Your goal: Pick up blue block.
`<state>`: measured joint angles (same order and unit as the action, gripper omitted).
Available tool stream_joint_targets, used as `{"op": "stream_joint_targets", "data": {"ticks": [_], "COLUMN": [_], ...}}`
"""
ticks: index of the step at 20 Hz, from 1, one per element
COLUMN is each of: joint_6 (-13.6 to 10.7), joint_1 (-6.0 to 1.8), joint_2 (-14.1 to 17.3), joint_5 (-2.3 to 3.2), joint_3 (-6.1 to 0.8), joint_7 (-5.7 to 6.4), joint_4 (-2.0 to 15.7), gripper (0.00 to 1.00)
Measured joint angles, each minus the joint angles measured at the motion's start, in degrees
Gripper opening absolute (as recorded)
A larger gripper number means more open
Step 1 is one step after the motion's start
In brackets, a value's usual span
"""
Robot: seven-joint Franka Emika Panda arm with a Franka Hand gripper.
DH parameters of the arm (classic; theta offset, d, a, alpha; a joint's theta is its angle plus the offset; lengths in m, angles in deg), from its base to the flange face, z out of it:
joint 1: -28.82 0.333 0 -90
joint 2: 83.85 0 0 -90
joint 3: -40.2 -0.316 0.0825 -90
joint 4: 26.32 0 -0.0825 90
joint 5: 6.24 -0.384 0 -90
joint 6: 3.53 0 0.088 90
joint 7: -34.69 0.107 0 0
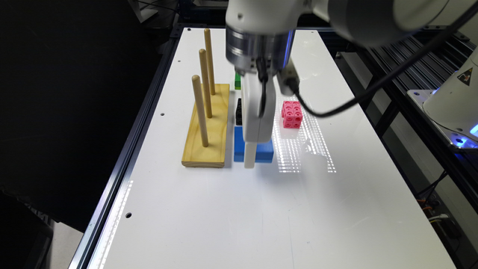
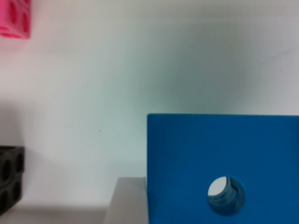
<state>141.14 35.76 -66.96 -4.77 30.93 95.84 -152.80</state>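
Four loose blocks and a wooden peg stand [image 1: 206,140] share the white table [image 1: 224,216], and the blue block [image 1: 263,151] lies flat just beside the stand's near end, toward the exterior view's right, with a black studded cube [image 1: 238,112] behind it and a green block [image 1: 237,81] farther back still. A pink studded cube [image 1: 292,114] sits apart toward the exterior view's right. The gripper [image 1: 250,158] hangs low and upright directly over the blue block, reaching down to its near edge, a placing that fits a straight top-down grasp on the largest piece. How wide the jaws stand, and whether they hold anything, I cannot tell: the exterior view gives one white mass, and the wrist view, soft in focus, offers only a pale grey edge beside the block that may be a finger. What the wrist view adds is the blue block [image 2: 224,158] up close with its round centre hole, plus corners of the pink cube [image 2: 14,18] and black cube [image 2: 10,176]. The exterior view alone gives the stand's three pegs and the block's place on the table.
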Motion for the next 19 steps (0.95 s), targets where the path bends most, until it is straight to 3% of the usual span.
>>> {"op": "stream_joint_targets", "data": {"ticks": [7, 12, 19], "joint_6": [-3.57, -4.65, -9.02], "joint_1": [0.0, 0.0, 0.0], "joint_2": [-3.72, -5.12, -9.66], "joint_5": [-0.01, -0.02, -0.23], "joint_3": [-0.13, -0.19, -0.41], "joint_7": [0.0, 0.0, 0.0], "joint_4": [-0.02, 0.02, 0.0], "gripper": [0.0, 0.0, 0.0]}}
